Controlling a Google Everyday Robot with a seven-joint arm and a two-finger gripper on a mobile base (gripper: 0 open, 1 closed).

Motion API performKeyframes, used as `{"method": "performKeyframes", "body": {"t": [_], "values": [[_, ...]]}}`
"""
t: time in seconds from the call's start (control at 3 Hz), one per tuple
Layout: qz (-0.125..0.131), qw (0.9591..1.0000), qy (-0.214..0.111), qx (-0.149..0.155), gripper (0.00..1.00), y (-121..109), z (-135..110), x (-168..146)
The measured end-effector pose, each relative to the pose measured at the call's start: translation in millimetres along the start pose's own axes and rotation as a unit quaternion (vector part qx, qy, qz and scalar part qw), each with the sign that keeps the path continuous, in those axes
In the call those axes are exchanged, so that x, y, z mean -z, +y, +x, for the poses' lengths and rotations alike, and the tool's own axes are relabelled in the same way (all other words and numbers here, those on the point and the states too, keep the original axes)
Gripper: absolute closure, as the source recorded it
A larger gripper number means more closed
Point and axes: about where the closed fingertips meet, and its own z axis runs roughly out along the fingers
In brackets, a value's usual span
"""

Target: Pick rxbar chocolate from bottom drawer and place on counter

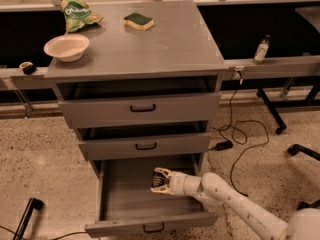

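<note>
Claw (161, 180) above open bottom drawer (120, 229), right of middle, clamped on rxbar chocolate (159, 177). Arm (235, 199) reaches from near right. Tabletop (165, 44) carries bowl (66, 47), green bag (77, 15), sponge (138, 20).

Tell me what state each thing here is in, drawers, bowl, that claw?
bottom drawer: pulled open.
gripper: above the bottom drawer, shut on rxbar chocolate.
rxbar chocolate: held, not yet on counter.
bowl: upright, empty.
sponge: flat, green side up.
bottle: upright.

white gripper (159, 180) above grey bottom drawer (125, 200), black rxbar chocolate (160, 176)
</note>
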Motion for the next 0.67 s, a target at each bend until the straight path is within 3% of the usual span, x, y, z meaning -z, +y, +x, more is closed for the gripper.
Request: {"method": "performKeyframes", "body": {"t": [0.33,0.67], "values": [[0.003,0.9983,-0.010,0.057,1.00,-15,-69,48],[-0.001,0.9978,-0.011,0.065,1.00,-13,-81,54]]}}
